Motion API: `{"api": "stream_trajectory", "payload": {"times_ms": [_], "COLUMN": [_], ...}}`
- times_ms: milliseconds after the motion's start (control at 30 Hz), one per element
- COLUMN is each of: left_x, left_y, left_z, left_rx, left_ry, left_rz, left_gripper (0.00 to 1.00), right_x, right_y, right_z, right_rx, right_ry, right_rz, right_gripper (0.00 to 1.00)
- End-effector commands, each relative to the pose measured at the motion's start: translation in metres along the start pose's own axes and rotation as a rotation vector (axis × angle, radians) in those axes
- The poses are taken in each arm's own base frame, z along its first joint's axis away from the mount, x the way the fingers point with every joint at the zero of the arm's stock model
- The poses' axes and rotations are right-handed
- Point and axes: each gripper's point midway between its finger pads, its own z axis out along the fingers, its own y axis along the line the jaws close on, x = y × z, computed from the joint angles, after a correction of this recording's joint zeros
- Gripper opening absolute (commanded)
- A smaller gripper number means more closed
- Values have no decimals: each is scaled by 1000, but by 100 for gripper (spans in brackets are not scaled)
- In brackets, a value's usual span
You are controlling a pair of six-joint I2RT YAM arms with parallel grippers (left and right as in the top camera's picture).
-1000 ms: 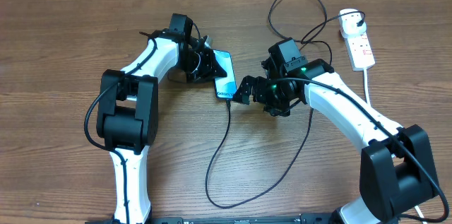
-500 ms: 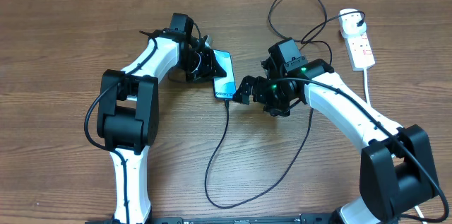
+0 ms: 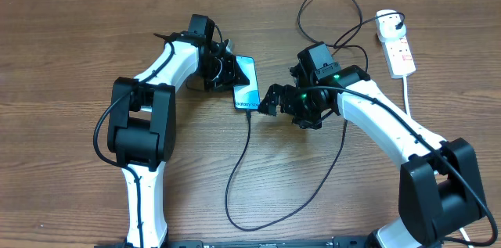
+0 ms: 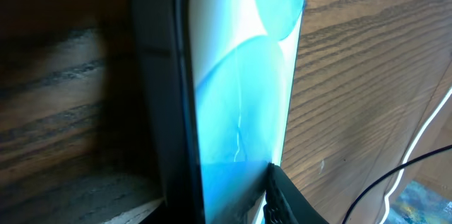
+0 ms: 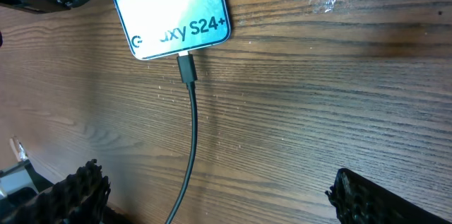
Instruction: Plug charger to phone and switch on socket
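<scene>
The phone [image 3: 246, 81] lies on the wooden table between the two arms, its teal screen up. Its screen fills the middle of the left wrist view [image 4: 240, 97]. My left gripper [image 3: 228, 74] is opening around the phone's upper end, one fingertip [image 4: 286, 199] resting on the screen and the other hidden behind it. The charger's black cable [image 3: 237, 181] has its connector [image 5: 186, 65] plugged into the phone's bottom edge [image 5: 173, 12]. My right gripper [image 5: 222, 196] stands wide open just below that edge, the cable passing between its fingers untouched. The charger's white plug head [image 3: 387, 21] sits in the socket [image 3: 401, 54] at the far right.
The black cable loops toward the table's front edge, back under my right arm [image 3: 376, 115], then curls behind it to the plug head. A thick white cord [image 3: 409, 95] trails from the socket toward the front right.
The phone has shifted slightly to the left with my left gripper. The right arm has stayed put, open.
</scene>
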Motion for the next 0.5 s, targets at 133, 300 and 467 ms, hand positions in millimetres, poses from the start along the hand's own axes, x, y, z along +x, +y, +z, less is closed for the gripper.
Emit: {"api": "stream_trajectory", "payload": {"times_ms": [133, 300, 467], "left_x": [-8, -11, -11], "left_y": [31, 34, 36], "left_z": [2, 1, 1], "left_rx": [-158, -176, -185], "left_ry": [-49, -61, -64], "left_rz": [-28, -37, -38], "left_gripper": [25, 33, 35], "right_x": [-4, -3, -2], "right_y": [5, 4, 3], "right_z": [-8, -8, -8], "right_rx": [-9, -7, -4], "right_ry": [-28, -25, -21], "right_rz": [-19, -17, -15], "right_gripper": [100, 100, 100]}}
